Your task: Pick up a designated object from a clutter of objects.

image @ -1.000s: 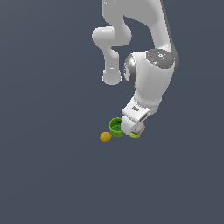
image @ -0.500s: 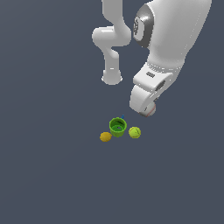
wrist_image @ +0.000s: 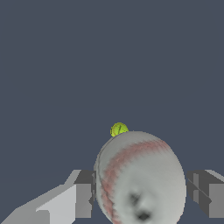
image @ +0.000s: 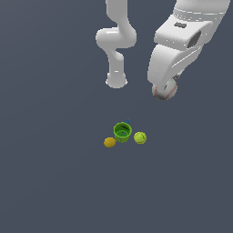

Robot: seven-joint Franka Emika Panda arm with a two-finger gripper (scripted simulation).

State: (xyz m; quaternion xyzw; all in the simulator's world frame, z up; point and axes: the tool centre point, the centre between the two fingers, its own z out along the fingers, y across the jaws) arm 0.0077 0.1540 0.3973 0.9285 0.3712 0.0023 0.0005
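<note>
My gripper [image: 164, 90] is shut on the white baseball [image: 164, 91] with red stitching and holds it high above the floor, at the exterior view's right. In the wrist view the baseball [wrist_image: 141, 179] sits between the two grey fingers [wrist_image: 84, 194]. The rest of the clutter lies far below: a green cup [image: 122, 132], a yellow-green tennis ball [image: 140, 137] to its right and an orange-yellow lemon-like object [image: 109, 142] to its left. The tennis ball [wrist_image: 119, 129] also peeks out behind the baseball in the wrist view.
The arm's white base [image: 116, 81] stands behind the clutter in the exterior view. The floor [image: 54, 182] is plain dark grey.
The gripper has risen from the clutter with the baseball in it and moved up and towards the exterior view's right. The cup, tennis ball and lemon-like object have stayed in place.
</note>
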